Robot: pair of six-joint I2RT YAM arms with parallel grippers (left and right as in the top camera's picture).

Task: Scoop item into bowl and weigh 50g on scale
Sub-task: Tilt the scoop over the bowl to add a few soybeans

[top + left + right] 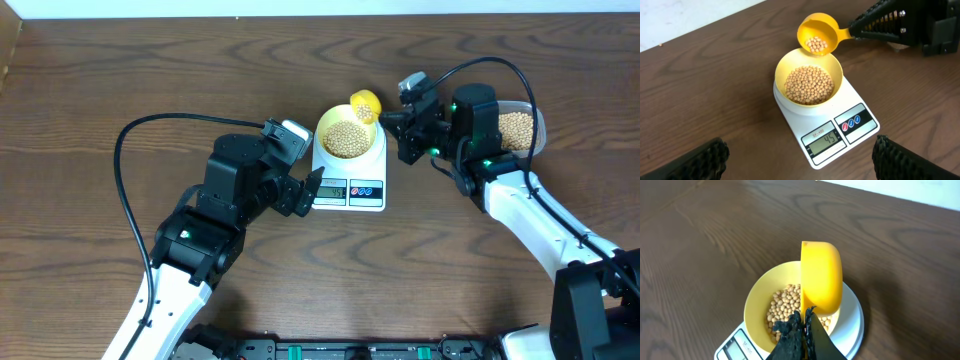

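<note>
The pale yellow-green bowl (pixel 349 137) sits on the white scale (pixel 349 190) and holds many beige beans (pixel 809 84). The scale's screen (pixel 824 140) reads 45. My right gripper (pixel 392 122) is shut on the handle of a yellow scoop (pixel 365 104), tilted over the bowl's far rim with a few beans in its cup (pixel 816 44). In the right wrist view the scoop (pixel 821 275) hangs on edge over the bowl (pixel 760 300). My left gripper (pixel 304 192) is open and empty, just left of the scale's front.
A clear plastic tub of beans (pixel 519 128) stands at the right, partly hidden behind my right arm. A white wall edge runs along the table's far side.
</note>
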